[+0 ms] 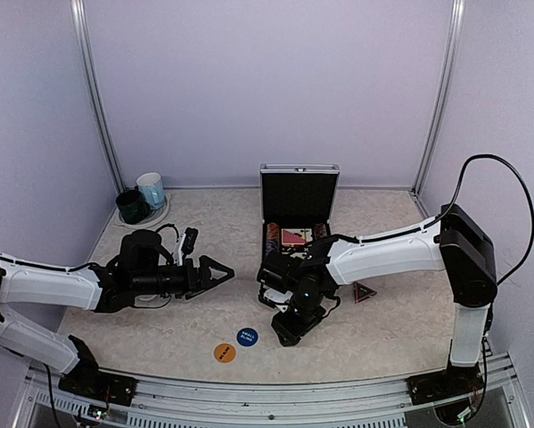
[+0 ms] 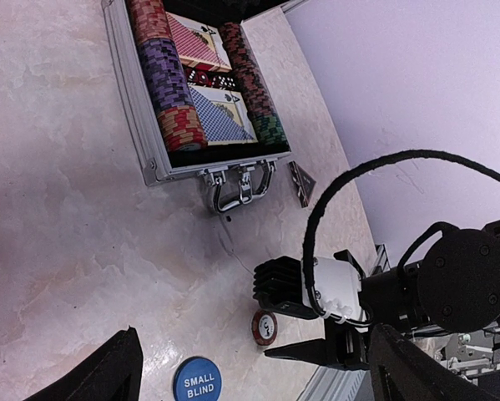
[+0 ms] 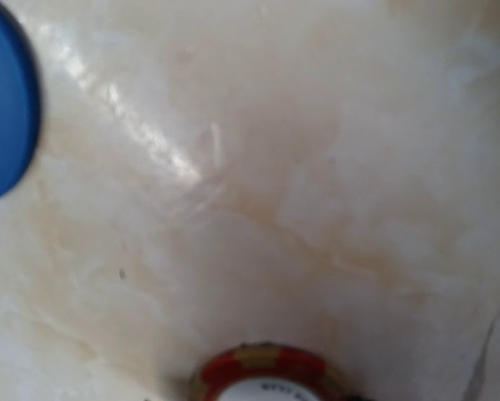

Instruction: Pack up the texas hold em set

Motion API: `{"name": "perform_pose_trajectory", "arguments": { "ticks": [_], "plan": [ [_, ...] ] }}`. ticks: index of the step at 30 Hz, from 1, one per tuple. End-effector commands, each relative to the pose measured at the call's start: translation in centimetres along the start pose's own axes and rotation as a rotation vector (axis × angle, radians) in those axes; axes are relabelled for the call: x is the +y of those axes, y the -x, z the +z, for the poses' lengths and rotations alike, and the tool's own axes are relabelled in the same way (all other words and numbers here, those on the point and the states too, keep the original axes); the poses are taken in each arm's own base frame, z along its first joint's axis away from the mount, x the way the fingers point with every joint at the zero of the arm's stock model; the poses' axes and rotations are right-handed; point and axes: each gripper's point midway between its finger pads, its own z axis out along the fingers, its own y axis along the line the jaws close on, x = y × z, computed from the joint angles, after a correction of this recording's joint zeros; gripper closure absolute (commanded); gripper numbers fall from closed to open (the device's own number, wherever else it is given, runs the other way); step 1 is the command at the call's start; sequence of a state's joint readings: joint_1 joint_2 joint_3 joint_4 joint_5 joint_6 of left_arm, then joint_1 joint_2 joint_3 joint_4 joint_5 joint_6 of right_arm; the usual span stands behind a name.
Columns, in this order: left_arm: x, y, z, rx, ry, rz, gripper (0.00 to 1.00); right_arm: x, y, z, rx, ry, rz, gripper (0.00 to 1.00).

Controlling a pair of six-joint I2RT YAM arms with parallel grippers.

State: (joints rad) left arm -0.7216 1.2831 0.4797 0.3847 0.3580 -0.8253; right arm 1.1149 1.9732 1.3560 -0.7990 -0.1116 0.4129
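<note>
Silver case (image 2: 134,109) sits mid-desk toward the back, lid (image 1: 299,191) upright, black lining showing. L wrist cam looks straight in: chip stacks (image 2: 168,79) down one side, more along the other, two card decks (image 2: 219,117) btw them, one red-backed, one blue-backed. Handle (image 2: 237,189) faces the arms.

L tool (image 1: 218,272) hovers left of the case above the desk (image 1: 160,343), jaws spread wide, nothing in them.

R tool (image 1: 283,335) is down low in front of the case, nose close to the desk. One red chip (image 2: 265,327) sits right at its tip; R wrist cam catches it at the bottom edge, blurry. Gripped or only touching? Can't tell, but those jaws are about half open.

Blue button (image 1: 247,336), marked SMALL BLIND, lies just beside the R tool on its left. Orange button (image 1: 224,353) is next to it, nearer the front edge. Dark triangular marker (image 1: 364,292) is on the desk, front-right of the case.

Dark green mug (image 1: 131,206) and light blue mug (image 1: 151,189) are side by side in the back-left corner.
</note>
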Motion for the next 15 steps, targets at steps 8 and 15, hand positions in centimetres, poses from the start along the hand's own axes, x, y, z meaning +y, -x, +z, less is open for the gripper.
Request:
{"name": "perform_pose_trajectory", "arguments": {
  "ticks": [8,15],
  "plan": [
    [-0.09,0.06,-0.03,-0.011,-0.002,0.006,0.07,-1.44,-1.99,1.76,0.076,-0.052,-0.005,0.48],
    [-0.04,0.04,0.0,-0.01,0.0,0.006,0.07,-1.57,-2.07,1.9,0.08,-0.059,-0.012,0.48]
  ]
}}
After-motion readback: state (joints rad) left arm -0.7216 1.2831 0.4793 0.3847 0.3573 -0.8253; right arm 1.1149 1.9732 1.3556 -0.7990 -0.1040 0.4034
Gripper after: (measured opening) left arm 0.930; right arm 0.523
